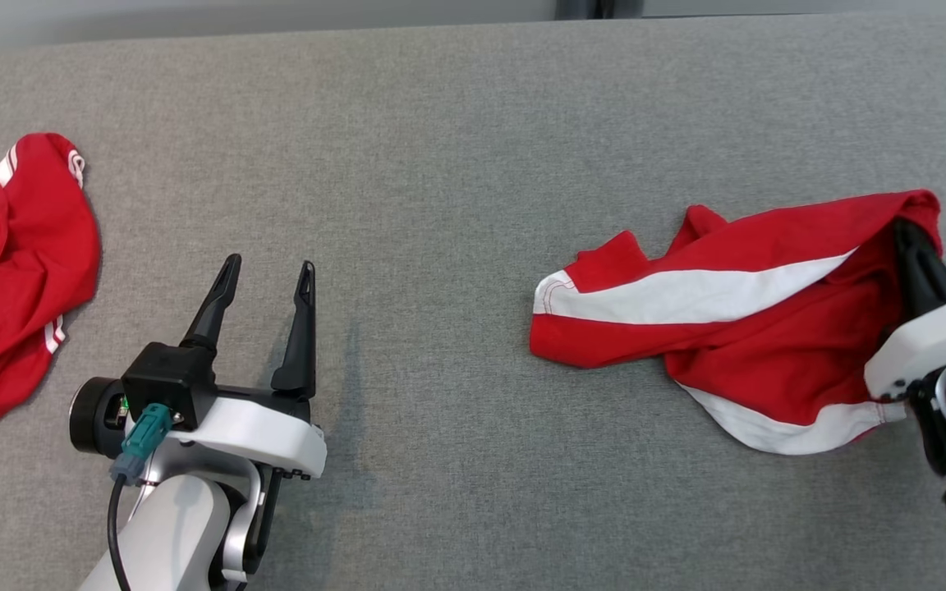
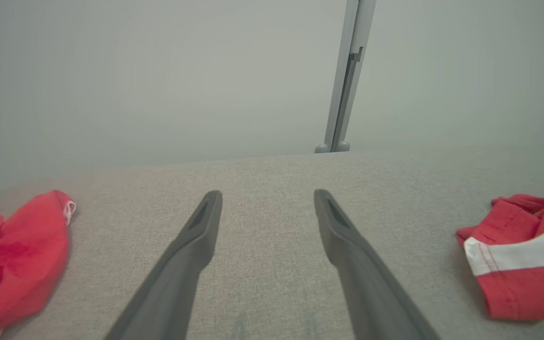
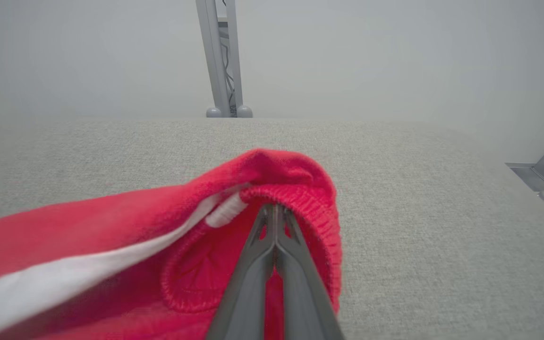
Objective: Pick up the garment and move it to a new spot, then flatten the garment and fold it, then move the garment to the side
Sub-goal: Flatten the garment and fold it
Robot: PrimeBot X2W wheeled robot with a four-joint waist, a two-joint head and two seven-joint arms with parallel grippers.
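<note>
Garment (image 1: 736,328) lies crumpled on the tabletop's (image 1: 440,164) right side, its hem (image 3: 300,198) pinched in the right gripper's (image 3: 276,212) clenched jaws; lift slowly so the thin bite holds, while the left gripper's (image 1: 268,268) jaws stand released.

A wide bare stretch of grey tabletop (image 1: 440,164) runs between two red heaps, open from the near edge to the far one. At the far left lies a crumpled red garment (image 1: 13,271). The left hand (image 1: 268,263) stands near it, fingers spread, with bare surface ahead. On the right, the striped red garment (image 1: 727,328) sprawls across the path, and the right hand (image 3: 276,208) sits inside its folds, fingers pressed together at the waistband. Beyond that heap the tabletop lies bare to its far edge, where a metal post (image 3: 222,61) rises.
</note>
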